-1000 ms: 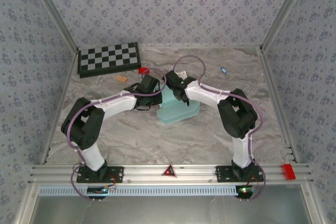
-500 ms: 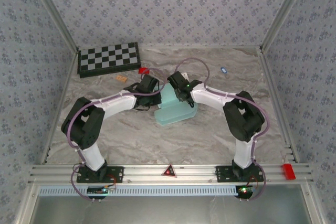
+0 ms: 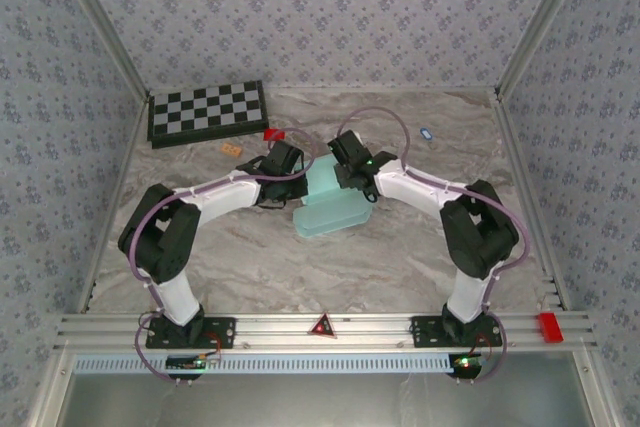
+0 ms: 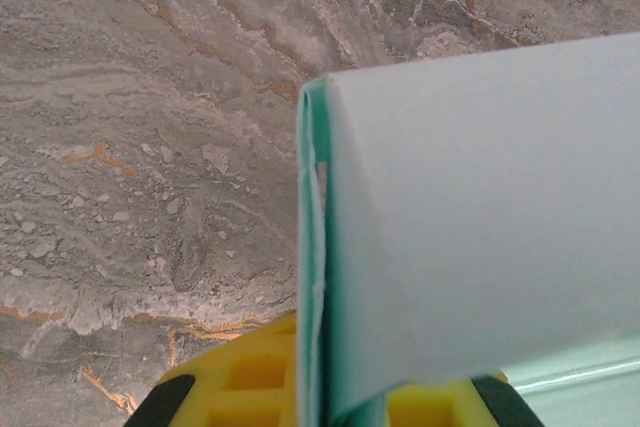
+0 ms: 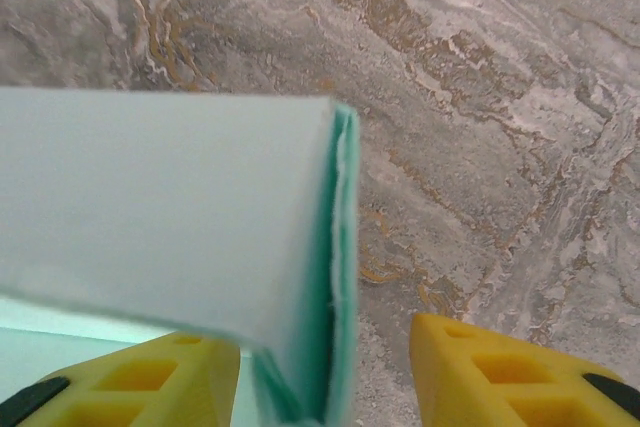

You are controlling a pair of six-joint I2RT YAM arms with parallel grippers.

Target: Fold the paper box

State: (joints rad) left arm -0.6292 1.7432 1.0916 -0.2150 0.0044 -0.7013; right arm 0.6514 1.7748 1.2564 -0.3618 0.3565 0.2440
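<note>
The pale-blue paper box [image 3: 330,212] is found mid-table [image 3: 250,257], partly folded. One raised edge is pinched by the closed left gripper [image 4: 330,397]; the right gripper [image 5: 325,377] is spread open astride another. A checkerboard [image 3: 207,112] is noted far left.

On a grey marbled table [image 3: 220,267] walled with flowered wallpaper [image 3: 320,7]: a black-and-white checkerboard [image 3: 207,110] in the far left corner, a small red piece [image 3: 274,134] and a tan piece [image 3: 232,148] near it, a small blue thing [image 3: 425,133] far right, a red triangle [image 3: 321,325] on the near rail [image 3: 380,327].
</note>
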